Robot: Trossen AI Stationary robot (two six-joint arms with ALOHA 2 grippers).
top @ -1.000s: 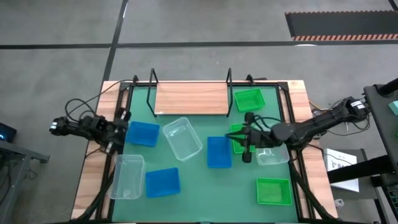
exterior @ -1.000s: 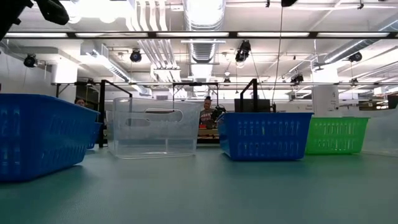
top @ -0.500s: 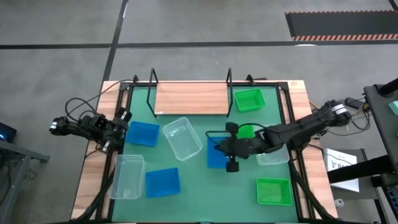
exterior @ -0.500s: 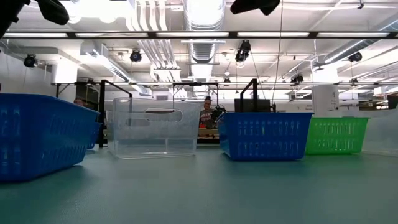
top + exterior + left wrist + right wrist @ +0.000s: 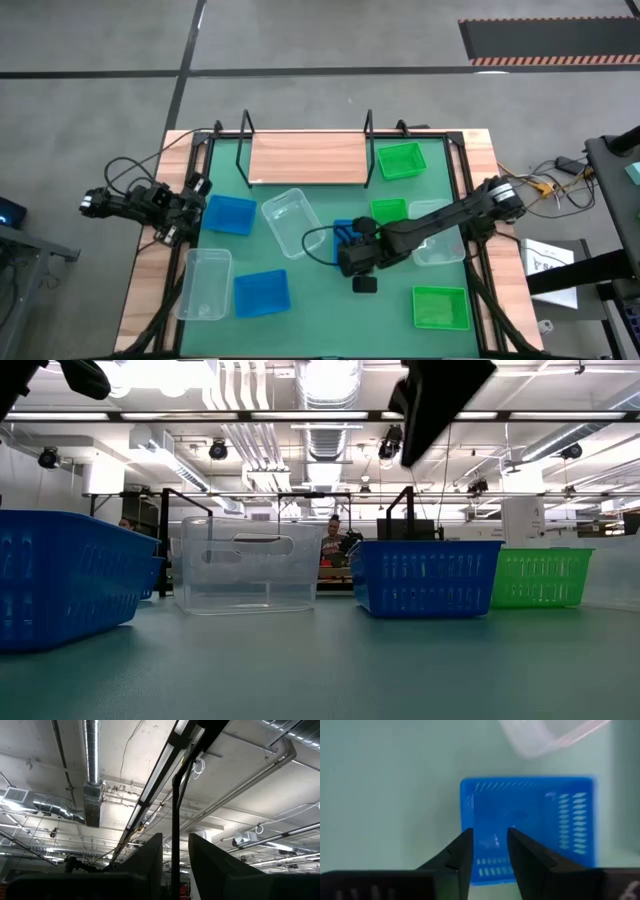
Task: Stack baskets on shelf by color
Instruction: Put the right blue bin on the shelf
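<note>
The wooden shelf [image 5: 308, 158] stands at the table's far edge with nothing on its board. Blue, green and clear baskets stand singly on the green mat. My right gripper [image 5: 345, 258] hangs open over the middle blue basket [image 5: 527, 827], well above it, as its height in the low view [image 5: 440, 400] shows. The basket's near wall shows below its fingertips [image 5: 490, 845]. My left gripper [image 5: 195, 205] waits at the table's left edge beside another blue basket [image 5: 229, 214], open by a narrow gap [image 5: 175, 850] and pointing upward.
A green basket [image 5: 400, 160] stands right of the shelf, another [image 5: 388, 212] behind my right arm, a third [image 5: 440, 307] near right. Clear baskets stand at centre [image 5: 293, 222], near left [image 5: 204, 283] and right [image 5: 440, 248]. A blue basket [image 5: 261, 292] stands near left.
My right gripper has swept toward the table's left and near edges, from above the green basket at the right to above the middle blue basket, and has come down far enough to enter the top of the low view. No basket has moved.
</note>
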